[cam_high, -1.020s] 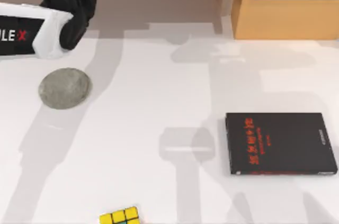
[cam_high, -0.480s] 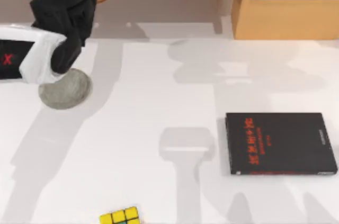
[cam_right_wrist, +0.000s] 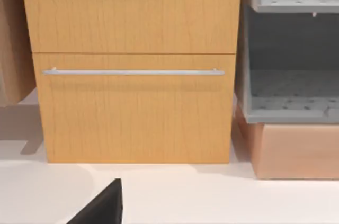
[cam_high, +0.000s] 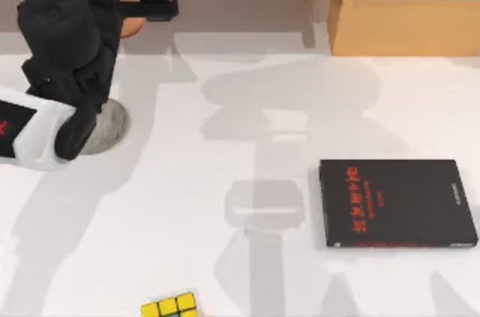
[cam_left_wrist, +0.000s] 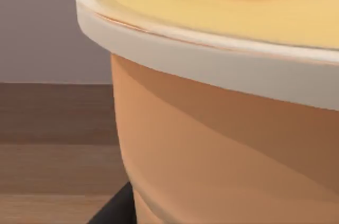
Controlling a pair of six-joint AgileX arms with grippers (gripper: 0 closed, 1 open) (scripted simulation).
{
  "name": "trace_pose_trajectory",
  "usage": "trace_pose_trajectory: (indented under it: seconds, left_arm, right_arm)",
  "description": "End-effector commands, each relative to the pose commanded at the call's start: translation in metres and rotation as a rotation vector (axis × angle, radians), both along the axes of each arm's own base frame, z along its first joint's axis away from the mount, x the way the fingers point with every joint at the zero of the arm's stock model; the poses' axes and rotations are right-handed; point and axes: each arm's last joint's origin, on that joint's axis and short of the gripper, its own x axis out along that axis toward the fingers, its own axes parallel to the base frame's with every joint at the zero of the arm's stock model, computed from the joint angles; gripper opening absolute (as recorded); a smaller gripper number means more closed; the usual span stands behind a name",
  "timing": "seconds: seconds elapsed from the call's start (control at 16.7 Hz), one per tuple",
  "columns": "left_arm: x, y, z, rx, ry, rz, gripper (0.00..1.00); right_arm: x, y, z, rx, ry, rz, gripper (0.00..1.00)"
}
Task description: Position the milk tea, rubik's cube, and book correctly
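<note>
The milk tea (cam_left_wrist: 222,128) fills the left wrist view, grasped in the left pincer (cam_high: 135,13) at the far left, above the grey disc (cam_high: 105,126) on the bench (cam_high: 225,145). This looks like the carrying step; next it needs lowering upright onto the disc. The rubik's cube (cam_high: 171,306) waits at the near edge.

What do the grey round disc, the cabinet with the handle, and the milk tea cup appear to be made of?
The grey disc looks like rough stone or concrete: mottled, matte. The cabinet seems to be light wood or veneer, with visible grain; its handle bar looks like brushed metal. The milk tea, close before the left wrist camera, appears to be smooth plastic or coated paper with a pale rim; which one is unclear.
</note>
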Motion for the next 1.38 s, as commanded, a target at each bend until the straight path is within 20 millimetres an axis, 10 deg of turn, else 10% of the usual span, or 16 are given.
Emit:
trace_pose_trajectory:
  seconds: [0.42,1.38]
  left_arm:
    - [-0.046,0.049,-0.068,0.022,0.043,0.005,0.00]
    - [-0.052,0.057,-0.098,0.020,0.033,0.008,0.00]
  right_arm:
    - [0.000,0.000,0.000,0.000,0.000,0.000,1.00]
    - [0.000,0.000,0.000,0.000,0.000,0.000,1.00]
